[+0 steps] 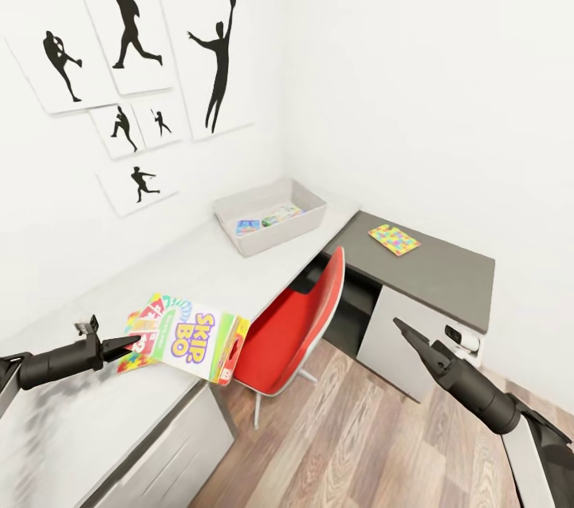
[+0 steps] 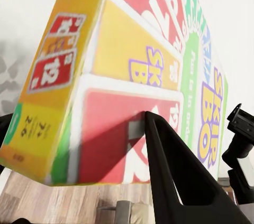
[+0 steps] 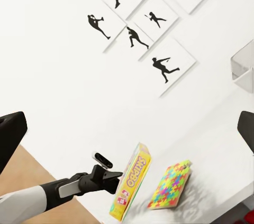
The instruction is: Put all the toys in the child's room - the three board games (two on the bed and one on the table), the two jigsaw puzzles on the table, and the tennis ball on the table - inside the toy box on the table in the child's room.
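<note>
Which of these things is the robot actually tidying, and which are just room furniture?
Job:
colourful Skip-Bo board game box, held by the left end effector
bright jigsaw puzzle board on the dark desk
second jigsaw board
pale grey plastic toy box

Just there:
red chair
baseball silhouette pictures

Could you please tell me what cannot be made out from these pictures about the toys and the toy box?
- Shallow pale grey toy box, head view: its near wall hides part of its floor, and the small printed items inside are too small to identify.
- Multicoloured jigsaw board on the pale desk top: in the head view, the Skip-Bo game box covers most of it.
- Left gripper, left wrist view: the game box hides its far finger.
</note>
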Tool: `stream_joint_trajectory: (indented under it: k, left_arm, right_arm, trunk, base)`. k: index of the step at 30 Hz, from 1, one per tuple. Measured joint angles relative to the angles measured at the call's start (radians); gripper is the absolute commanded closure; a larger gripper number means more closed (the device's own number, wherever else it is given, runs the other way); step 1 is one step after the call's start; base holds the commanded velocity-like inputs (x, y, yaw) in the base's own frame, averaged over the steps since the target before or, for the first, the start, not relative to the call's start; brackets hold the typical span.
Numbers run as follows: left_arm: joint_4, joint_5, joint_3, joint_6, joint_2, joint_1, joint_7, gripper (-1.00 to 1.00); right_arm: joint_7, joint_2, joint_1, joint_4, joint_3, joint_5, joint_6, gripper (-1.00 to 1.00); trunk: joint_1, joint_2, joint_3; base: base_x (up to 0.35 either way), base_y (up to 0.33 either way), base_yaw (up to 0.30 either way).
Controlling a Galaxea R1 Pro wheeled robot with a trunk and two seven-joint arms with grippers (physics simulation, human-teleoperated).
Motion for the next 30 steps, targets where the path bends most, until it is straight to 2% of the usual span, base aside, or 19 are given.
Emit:
stream_joint_trajectory:
  k: [8,14,19,21,23,24,25,26,29,30]
  left_arm:
    - [0.0,0.039,-0.001,0.0,0.0,0.003,0.0,1.0]
    - [0.0,0.046,-0.001,0.001,0.0,0.004,0.0,1.0]
    - [0.0,0.054,0.001,0.008,-0.002,0.004,0.0,1.0]
    - [-0.001,0.076,0.004,0.018,-0.01,0.004,0.0,1.0]
    - [-0.005,0.099,0.001,0.035,-0.028,0.001,0.0,1.0]
    - [-0.033,0.12,0.002,0.064,-0.055,0.0,-0.001,1.0]
    - [-0.094,0.131,0.001,0.116,-0.085,-0.002,-0.001,1.0]
    - [-0.124,0.13,0.0,0.14,-0.097,-0.002,-0.001,1.0]
    - [-0.324,0.134,-0.002,0.262,-0.176,-0.003,-0.001,1.0]
    - [-0.357,0.132,-0.002,0.274,-0.186,-0.004,-0.001,1.0]
  right_arm:
    - [-0.002,0.001,0.0,-0.001,0.001,0.004,0.0,-1.0]
    - [-0.004,0.001,0.0,-0.001,0.001,0.038,0.0,-1.0]
    - [-0.005,0.0,0.0,-0.002,-0.001,0.045,0.001,-1.0]
    - [-0.005,0.0,0.0,-0.005,-0.003,0.046,0.001,-1.0]
    - [-0.006,-0.001,0.0,-0.005,-0.005,0.046,0.001,-1.0]
    - [-0.005,-0.004,0.0,-0.005,-0.007,0.045,0.002,-1.0]
    - [-0.005,-0.007,0.0,-0.006,-0.008,0.045,0.002,-1.0]
    - [-0.005,-0.008,0.0,-0.006,-0.008,0.045,0.002,-1.0]
    - [-0.004,-0.012,0.0,-0.007,-0.01,0.044,0.005,-1.0]
    - [-0.004,-0.013,0.0,-0.007,-0.01,0.044,0.006,-1.0]
  trunk:
    - [0.0,0.0,0.004]
    - [0.0,0.0,0.008]
    - [0.0,0.0,0.012]
    - [0.0,0.0,0.013]
    - [0.0,0.0,0.015]
    - [0.0,0.0,0.016]
    - [0.0,0.0,0.016]
    - [0.0,0.0,0.017]
    - [0.0,0.0,0.019]
    - [0.0,0.0,0.02]
  base:
    - [0.14,-0.143,0.208]
    - [0.033,-0.055,0.26]
    - [0.004,-0.007,0.263]
    - [0.001,-0.001,0.263]
    - [0.0,-0.001,0.263]
    - [0.0,0.0,0.263]
    - [0.0,0.0,0.263]
    - [0.0,0.0,0.263]
    - [0.0,0.0,0.263]
    - [0.0,0.0,0.263]
